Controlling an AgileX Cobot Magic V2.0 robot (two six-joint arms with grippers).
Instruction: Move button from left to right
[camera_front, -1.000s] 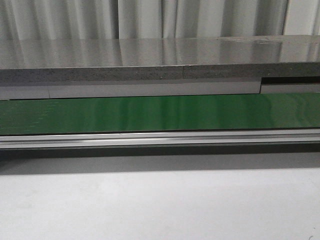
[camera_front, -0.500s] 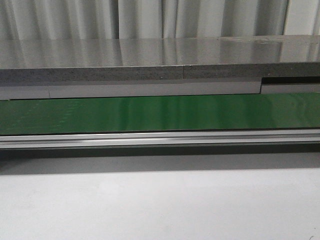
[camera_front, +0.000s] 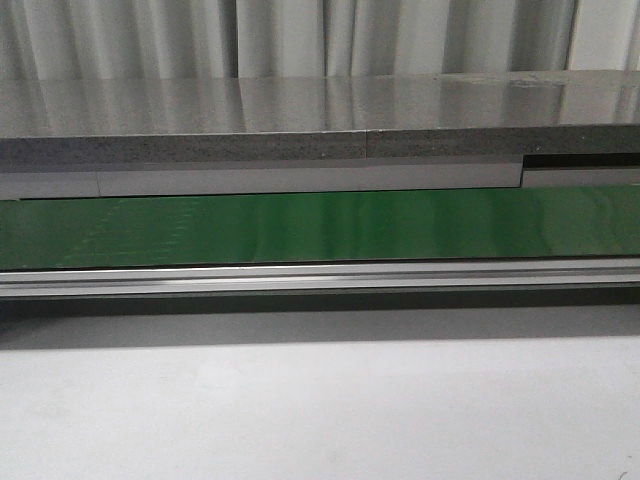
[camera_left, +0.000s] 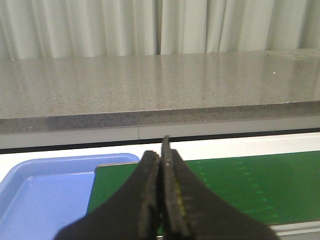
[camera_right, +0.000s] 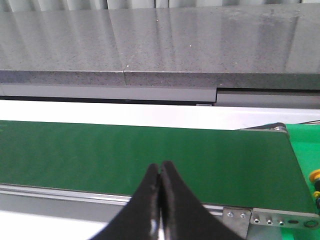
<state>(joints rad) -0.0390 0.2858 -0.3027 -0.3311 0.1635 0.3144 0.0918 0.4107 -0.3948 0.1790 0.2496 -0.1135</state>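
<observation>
Compared with the earlier front views nothing has changed except that the faint marks on the belt have shifted to the right: the green conveyor belt (camera_front: 320, 228) crosses the middle of the frame, with the grey counter (camera_front: 300, 110) above it and a pale surface (camera_front: 320, 410) below. The left gripper (camera_left: 161, 167) is closed with nothing between its fingers, a blue tray (camera_left: 45, 190) at lower left behind it. The right gripper (camera_right: 160, 177) is also closed and empty, and the button (camera_right: 315, 176) shows only as a yellow edge at the right border, beyond the belt's end.
</observation>
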